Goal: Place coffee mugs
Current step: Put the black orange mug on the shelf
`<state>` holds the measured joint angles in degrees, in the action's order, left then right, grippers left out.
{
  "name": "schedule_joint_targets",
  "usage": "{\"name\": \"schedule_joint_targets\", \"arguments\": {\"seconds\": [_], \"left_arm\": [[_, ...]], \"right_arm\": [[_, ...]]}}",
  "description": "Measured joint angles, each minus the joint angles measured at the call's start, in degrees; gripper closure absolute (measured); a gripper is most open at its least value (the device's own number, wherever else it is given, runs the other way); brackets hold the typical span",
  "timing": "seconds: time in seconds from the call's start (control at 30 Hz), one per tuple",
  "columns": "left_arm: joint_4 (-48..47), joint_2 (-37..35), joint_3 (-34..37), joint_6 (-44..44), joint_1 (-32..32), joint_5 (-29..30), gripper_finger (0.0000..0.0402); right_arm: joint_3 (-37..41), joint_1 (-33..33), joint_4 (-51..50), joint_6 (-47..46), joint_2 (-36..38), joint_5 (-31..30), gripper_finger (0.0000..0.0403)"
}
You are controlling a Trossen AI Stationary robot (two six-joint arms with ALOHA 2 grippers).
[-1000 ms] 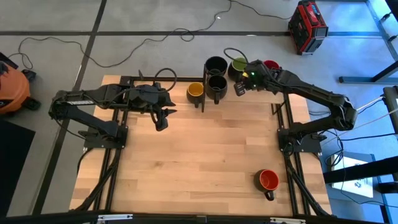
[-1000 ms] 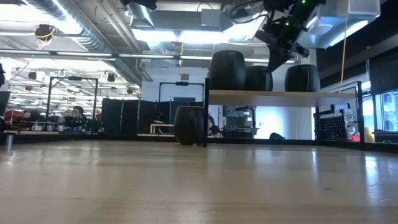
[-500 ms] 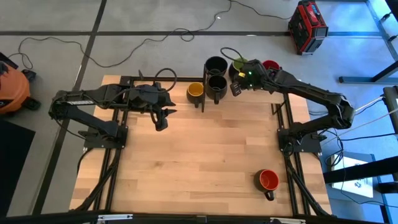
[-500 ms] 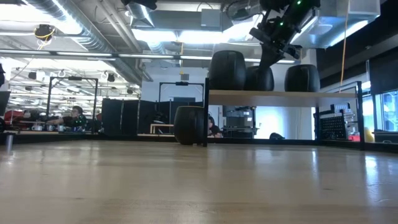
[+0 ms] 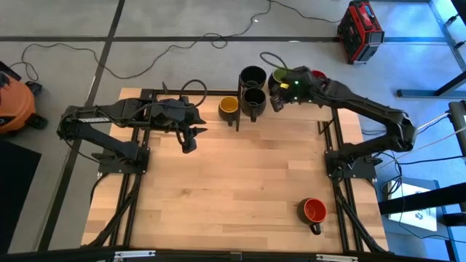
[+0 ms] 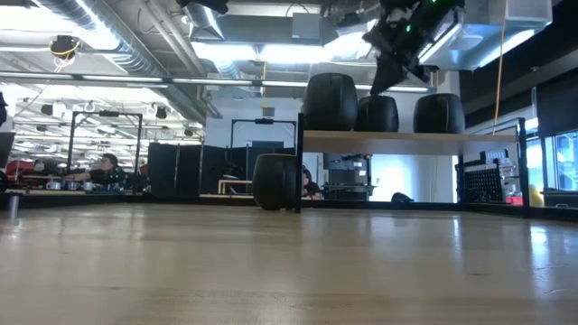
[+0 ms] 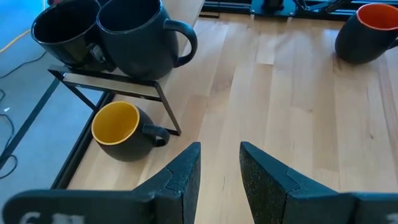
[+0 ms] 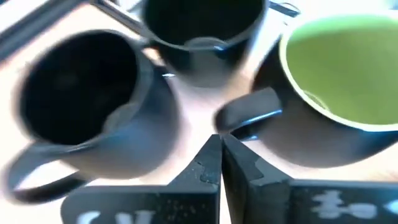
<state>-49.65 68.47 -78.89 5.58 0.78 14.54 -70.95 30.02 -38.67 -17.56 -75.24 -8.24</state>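
Both jaws hold nothing: the left gripper (image 5: 190, 143) hovers part-open over bare wood at the table's (image 5: 233, 189) left middle, and the right gripper (image 5: 277, 102) is pinched shut at the far edge, just beside the green mug's (image 5: 280, 75) handle. Nearest, the orange-red mug (image 5: 314, 211) stands empty at the near right corner; farther off the yellow mug (image 5: 228, 106) sits empty under a small raised rack (image 7: 118, 89), which carries two black mugs (image 5: 253, 86) and the green one. Behind the right arm the red mug (image 5: 317, 75) is mostly hidden.

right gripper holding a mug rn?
No: the right gripper is shut and empty, its tips near the green mug's handle.
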Motion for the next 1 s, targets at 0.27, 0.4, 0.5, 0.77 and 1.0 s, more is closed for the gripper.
{"name": "schedule_joint_targets", "arguments": {"seconds": [0.27,0.4,0.5,0.77,1.0], "left_arm": [[3.6,0.0,0.0,-0.8,0.0,-0.3,0.0296],[7.2,0.0,0.0,-2.8,0.0,-2.5,0.0296],[9.2,0.0,0.0,-3.1,-0.1,-4.2,0.0296],[9.7,0.0,0.0,-0.5,-2.0,-5.8,0.0296],[9.3,1.5,0.1,6.1,-5.4,-4.8,0.0296]], "right_arm": [[-7.1,-14.5,-9.0,-2.9,6.7,17.0,0.0402],[-7.0,-27.5,-9.8,-9.7,7.5,16.7,0.0402],[-7.0,-37.3,-10.9,-15.6,7.0,13.7,0.0402],[-7.0,-58.5,-15.9,-37.8,4.5,6.2,0.0402],[-7.0,-72.9,-19.3,-57.0,1.3,1.2,0.0402]]}}
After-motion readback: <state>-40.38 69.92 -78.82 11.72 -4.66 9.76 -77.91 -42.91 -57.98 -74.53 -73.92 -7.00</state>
